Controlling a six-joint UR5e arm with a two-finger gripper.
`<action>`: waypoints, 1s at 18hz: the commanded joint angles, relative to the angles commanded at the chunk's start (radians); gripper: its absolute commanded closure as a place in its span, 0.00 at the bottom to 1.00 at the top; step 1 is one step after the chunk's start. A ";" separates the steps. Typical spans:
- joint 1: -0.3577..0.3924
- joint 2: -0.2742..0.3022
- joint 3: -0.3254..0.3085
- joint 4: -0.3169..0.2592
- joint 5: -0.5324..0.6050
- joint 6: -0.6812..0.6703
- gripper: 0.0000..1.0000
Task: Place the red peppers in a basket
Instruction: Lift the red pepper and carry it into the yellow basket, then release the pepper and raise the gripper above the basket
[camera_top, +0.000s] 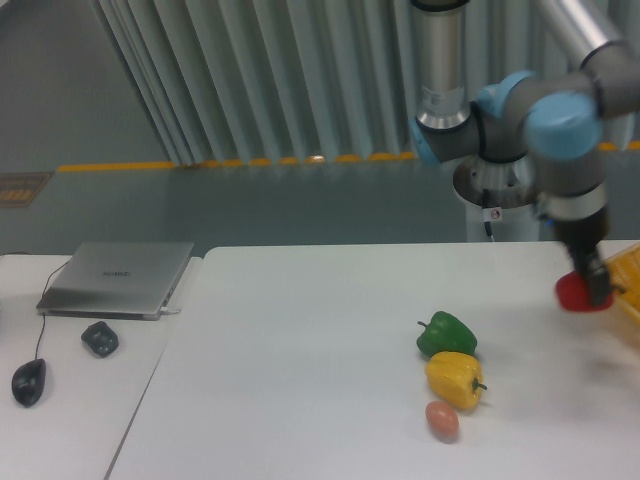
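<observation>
The red pepper (574, 293) hangs above the table at the far right, held in my gripper (594, 284), whose fingers are shut on it. The pepper is partly hidden by the fingers. The yellow-orange basket (628, 285) shows only as a slotted rim at the right edge of the view, just to the right of the pepper and gripper. The pepper is beside the basket's rim, not over its inside as far as I can tell.
A green pepper (447, 334), a yellow pepper (456, 380) and a small reddish-brown egg-shaped object (442, 420) lie in a row on the white table. A closed laptop (118, 278), a black mouse (29, 382) and a small dark object (100, 338) are on the left table.
</observation>
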 joint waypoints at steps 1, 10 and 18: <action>0.014 0.005 0.000 -0.002 0.000 0.012 0.74; 0.152 0.011 -0.021 -0.041 0.006 0.345 0.09; 0.150 0.012 -0.025 -0.041 -0.002 0.302 0.00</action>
